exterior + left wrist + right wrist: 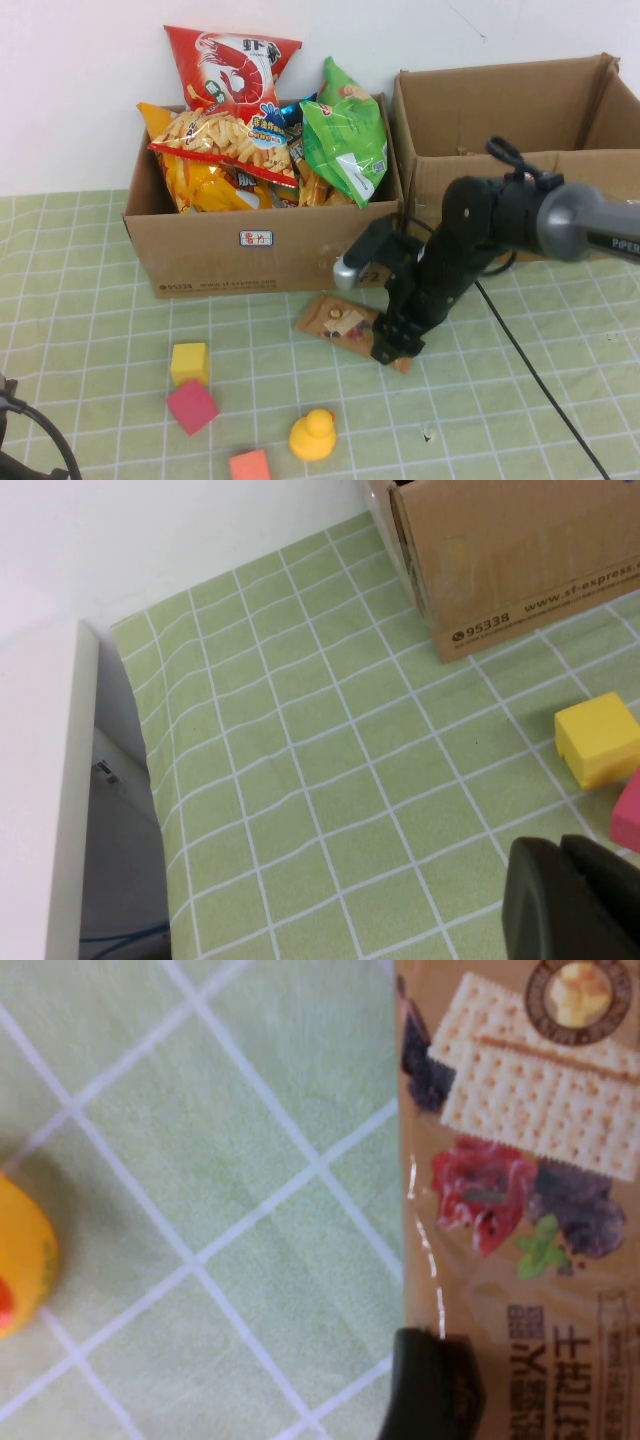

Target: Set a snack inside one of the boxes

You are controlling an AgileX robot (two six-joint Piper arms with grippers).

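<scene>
A brown cracker packet [340, 322] is held just above the green checked cloth in front of the snack-filled cardboard box [250, 250]. My right gripper [395, 345] is closed on the packet's right end. In the right wrist view the packet [520, 1160] fills the right part of the frame, and one black finger [430, 1390] sits at its edge with the jaws closed on it; the other finger is out of frame. An empty cardboard box [500, 110] stands at the back right. My left gripper [575, 900] is shut and empty, raised at the near left.
A yellow cube [189, 362], a red cube [191, 405], an orange cube [250, 466] and a yellow duck [313, 435] lie on the near cloth. A black cable [530, 360] trails from the right arm. Chip bags bulge from the left box.
</scene>
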